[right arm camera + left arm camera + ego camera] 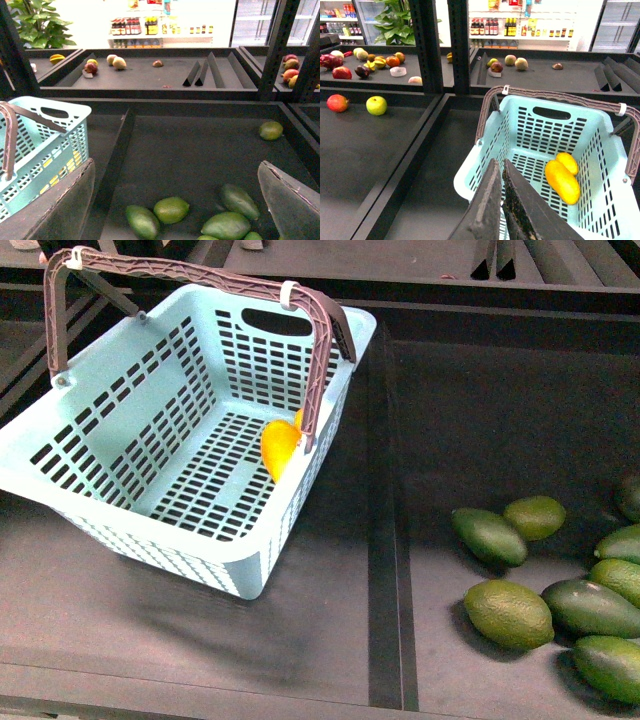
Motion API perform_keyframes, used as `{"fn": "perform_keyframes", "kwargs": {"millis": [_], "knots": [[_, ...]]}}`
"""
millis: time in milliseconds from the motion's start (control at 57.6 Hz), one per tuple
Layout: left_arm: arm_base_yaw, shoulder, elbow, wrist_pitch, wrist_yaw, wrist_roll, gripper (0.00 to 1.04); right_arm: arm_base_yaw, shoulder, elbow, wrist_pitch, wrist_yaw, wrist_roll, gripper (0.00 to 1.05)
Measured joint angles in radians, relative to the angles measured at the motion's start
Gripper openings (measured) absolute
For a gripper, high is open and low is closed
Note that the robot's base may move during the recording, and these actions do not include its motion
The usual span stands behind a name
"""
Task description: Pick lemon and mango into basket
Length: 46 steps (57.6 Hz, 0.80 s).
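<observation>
The small yellow oval lemon and long yellow-orange mango lie inside the light turquoise slotted plastic basket, at two o'clock from the left gripper, whose jaws are together, while the right gripper stands wide apart.

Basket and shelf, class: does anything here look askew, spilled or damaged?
Nothing stands out. The basket sits upright and intact, the mango and lemon lie inside it, and the green fruits rest loose on the shelf.

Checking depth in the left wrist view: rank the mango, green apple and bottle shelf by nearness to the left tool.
1. Mango, in the basket beside the shut left tool.
2. Green apple, out on the neighbouring dark shelf.
3. Bottle shelf, against the far wall.
</observation>
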Motion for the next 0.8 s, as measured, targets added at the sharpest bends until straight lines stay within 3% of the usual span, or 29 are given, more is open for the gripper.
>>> {"fn": "perform_keyframes", "kwargs": {"millis": [607,798], "knots": [[0.0,-0.032,0.0,-0.012,0.0,0.0,0.04,0.0,0.0,0.0,0.0,0.0,0.0,0.96],[0.0,-0.032,0.0,-0.012,0.0,0.0,0.39,0.0,0.0,0.0,0.0,0.0,0.0,0.96]]}}
